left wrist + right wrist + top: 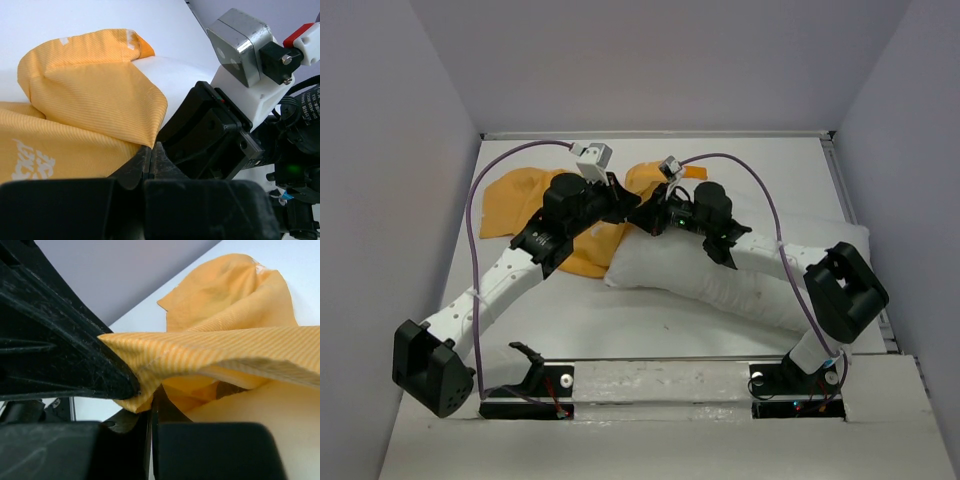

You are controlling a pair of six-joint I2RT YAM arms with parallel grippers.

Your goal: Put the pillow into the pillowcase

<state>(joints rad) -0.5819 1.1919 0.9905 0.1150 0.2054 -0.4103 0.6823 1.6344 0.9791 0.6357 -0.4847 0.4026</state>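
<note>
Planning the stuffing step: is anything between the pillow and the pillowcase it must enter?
Yes. The left pincer and right pincer, both shut on the pillowcase edge, sit where the pillow meets it; the right arm lies across the pillow.

Orange-yellow, fine-striped pillowcase [515, 200] w/ white printed letters; plain white pillow [680, 272].

Top view was bright & even, w/ diffuse light from above and soft, faint shadows under the arms on the flat white bench [600, 330]. Wrist views: black plastic fingers [132, 172] were dark & blurred up close. The thin orange-yellow fabric pillowcase [90, 100] was sharp, weave visible, folds shaded.
</note>
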